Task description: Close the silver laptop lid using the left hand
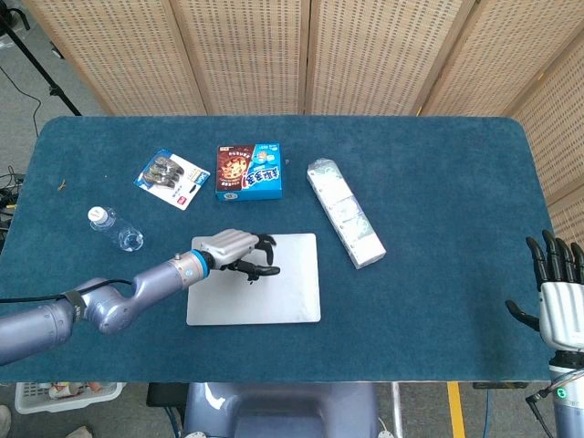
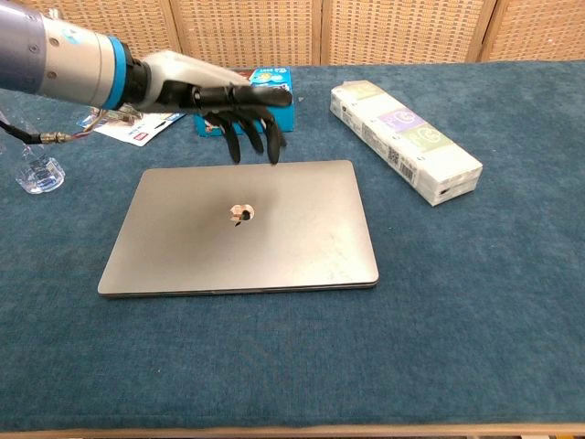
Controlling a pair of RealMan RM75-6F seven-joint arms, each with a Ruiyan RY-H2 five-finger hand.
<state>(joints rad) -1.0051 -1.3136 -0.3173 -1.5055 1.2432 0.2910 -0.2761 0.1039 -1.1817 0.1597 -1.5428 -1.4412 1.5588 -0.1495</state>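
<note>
One flat, rectangular silver laptop [image 2: 239, 229] with a brushed metal lid lies shut near the middle of the counter [image 1: 438, 210], which is covered in a deep blue, napped cloth and has rounded corners. A small pale logo [image 2: 241, 213] marks the centre of the lid.

The left hand [image 2: 233, 101], a pale grey shell with black jointed fingers [image 2: 249, 134], hangs just above the laptop's far edge, at about 12 o'clock from the logo. Its fingers are spread and point downward, its thumb reaches sideways, and it holds nothing. A blue band rings the wrist where the smooth grey arm begins. In the head view the same hand [image 1: 235, 253] sits over the lid's upper left corner.

The right hand [image 1: 555, 290], white-backed with black fingers standing up and apart, waits off the counter's edge at about 3 o'clock from the laptop, holding nothing.

Around the laptop I count four other things. One glossy cardboard cookie box [image 1: 248, 172] in brown and blue lies at 12 o'clock. One long, soft white tissue pack [image 2: 404, 140] in clear film lies slantwise at 2 o'clock. One small blue-edged blister card [image 1: 172, 179] lies at 11 o'clock. One clear plastic bottle [image 1: 115, 229] with a white cap lies on its side at 9 o'clock. Woven wicker screen panels [image 1: 242, 55] stand behind the counter.
</note>
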